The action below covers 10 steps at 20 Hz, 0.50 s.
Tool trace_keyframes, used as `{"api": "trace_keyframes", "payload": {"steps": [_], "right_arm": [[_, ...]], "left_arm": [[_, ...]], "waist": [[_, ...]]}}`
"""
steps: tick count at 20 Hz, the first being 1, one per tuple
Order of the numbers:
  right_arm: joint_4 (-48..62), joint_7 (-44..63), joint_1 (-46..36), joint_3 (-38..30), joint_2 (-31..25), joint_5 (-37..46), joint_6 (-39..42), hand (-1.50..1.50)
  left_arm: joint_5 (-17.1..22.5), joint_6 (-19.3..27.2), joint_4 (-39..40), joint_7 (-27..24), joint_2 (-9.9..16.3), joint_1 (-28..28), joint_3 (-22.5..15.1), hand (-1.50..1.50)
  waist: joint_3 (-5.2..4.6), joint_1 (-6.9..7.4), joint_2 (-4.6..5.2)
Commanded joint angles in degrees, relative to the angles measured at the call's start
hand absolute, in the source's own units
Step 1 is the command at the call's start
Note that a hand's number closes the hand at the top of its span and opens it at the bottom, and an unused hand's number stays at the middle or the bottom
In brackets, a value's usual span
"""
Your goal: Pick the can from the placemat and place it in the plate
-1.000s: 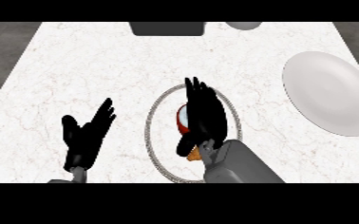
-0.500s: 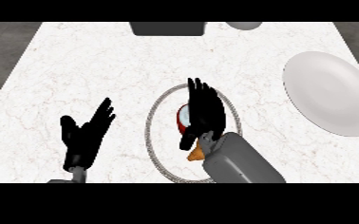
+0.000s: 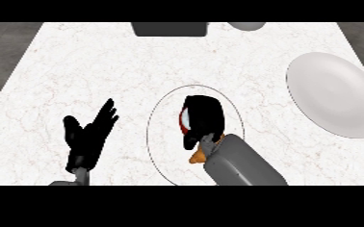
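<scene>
On the round placemat [image 3: 160, 139], near its middle, the right hand [image 3: 206, 118] has its fingers curled over the can [image 3: 184, 119], of which only a red and pale sliver shows. This looks like the grasping step. Next comes a lift and a carry to the plate [image 3: 331, 94], well right of the placemat on the surface [image 3: 92, 62]. Left of the placemat, the left hand [image 3: 89, 137] rests open.

I am looking down at a kitchen counter [image 3: 107, 72]: its top is pale, veined stone like marble. A white plate [image 3: 328, 94] lies at the right, a round placemat [image 3: 160, 125] near the middle, and a dark box [image 3: 169, 28] and a grey bowl [image 3: 246, 26] at the far edge.
</scene>
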Motion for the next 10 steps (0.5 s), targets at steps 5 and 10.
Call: {"api": "trace_keyframes", "payload": {"steps": [5,10], "right_arm": [[-0.3,0.2,-0.5,3.0,0.2,5.6,-1.8,1.5],[9.0,10.8,-6.8,-8.5,0.2,10.6,-16.2,1.5]], "left_arm": [[0.6,-1.8,1.8,2.1,1.3,-2.9,3.4,0.0],[-0.7,-1.4,0.0,1.3,-0.4,-1.2,0.1,0.0]], "waist": [[-0.11,-0.11,0.28],[-0.08,1.13,0.69]]}}
